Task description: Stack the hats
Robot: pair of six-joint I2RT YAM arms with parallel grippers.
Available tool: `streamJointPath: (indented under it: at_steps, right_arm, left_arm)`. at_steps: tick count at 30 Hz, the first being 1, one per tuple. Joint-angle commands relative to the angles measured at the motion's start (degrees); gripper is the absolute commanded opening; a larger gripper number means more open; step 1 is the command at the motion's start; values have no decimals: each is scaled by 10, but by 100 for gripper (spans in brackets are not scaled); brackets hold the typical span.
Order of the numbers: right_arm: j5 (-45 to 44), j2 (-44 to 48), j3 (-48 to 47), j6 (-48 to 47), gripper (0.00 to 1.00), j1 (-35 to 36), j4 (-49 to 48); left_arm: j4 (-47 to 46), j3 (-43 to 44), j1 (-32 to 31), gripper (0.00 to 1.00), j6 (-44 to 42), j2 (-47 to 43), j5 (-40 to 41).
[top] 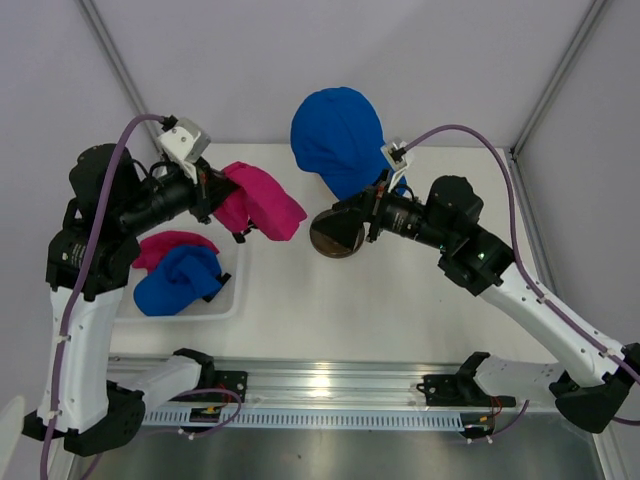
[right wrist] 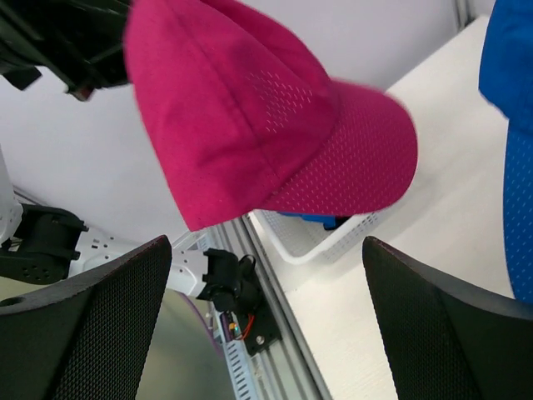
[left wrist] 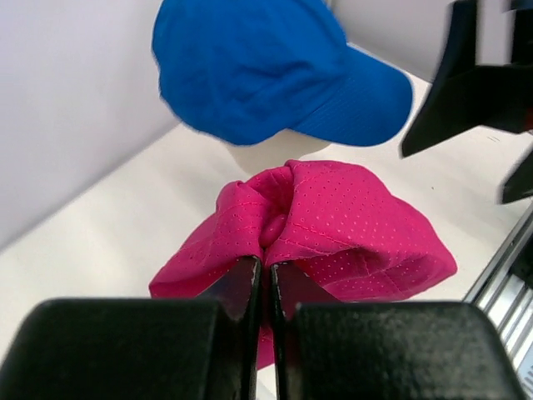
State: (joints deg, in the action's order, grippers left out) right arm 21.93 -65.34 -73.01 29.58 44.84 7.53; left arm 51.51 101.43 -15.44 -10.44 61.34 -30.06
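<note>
Closest in, your left pincer [left wrist: 265,275] is shut tight on a fold at the crown of a magenta hat [left wrist: 350,225], which hangs crumpled from the fingertips, clear of the table [top: 400,300]. Straight ahead of that pincer and higher than its load, a blue hat [left wrist: 258,67] sits propped above a dark stand [top: 335,240], brim turned toward your right pincer [right wrist: 266,329]. That pincer faces the carried hat with its jaws spread wide and nothing between them, the blue hat just beside it. Below and behind the left pincer, a white basket [top: 228,300] holds a second blue hat [top: 180,282] and a second magenta hat [top: 160,245], not yet stacked.

By the look of it, you are in the carrying step: one hat picked, bound for the blue one. The next move calls for height first, since the magenta crown hangs lower than the blue crown. Then bring it over the top, opening downward and brims matched, before you let go. The crushed crown may need the right pincer to spread it.
</note>
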Motion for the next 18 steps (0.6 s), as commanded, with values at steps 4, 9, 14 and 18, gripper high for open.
streamJointPath:
  at_steps: [4, 9, 14, 18]
  right_arm:
    - [-42, -21, -21, 5, 100, 3, -48]
    - [-50, -62, -2, 113, 100, 9, -137]
    - [-44, -90, -39, 73, 100, 29, -107]
    - [-47, -95, -40, 51, 100, 31, -110]
  left_arm:
    - [-27, -32, -4, 1, 102, -35, 150]
    - [53, -11, -3, 1, 179, -18, 332]
    - [129, -32, -2, 1, 200, -21, 412]
    - [78, -110, -2, 1, 126, -85, 313]
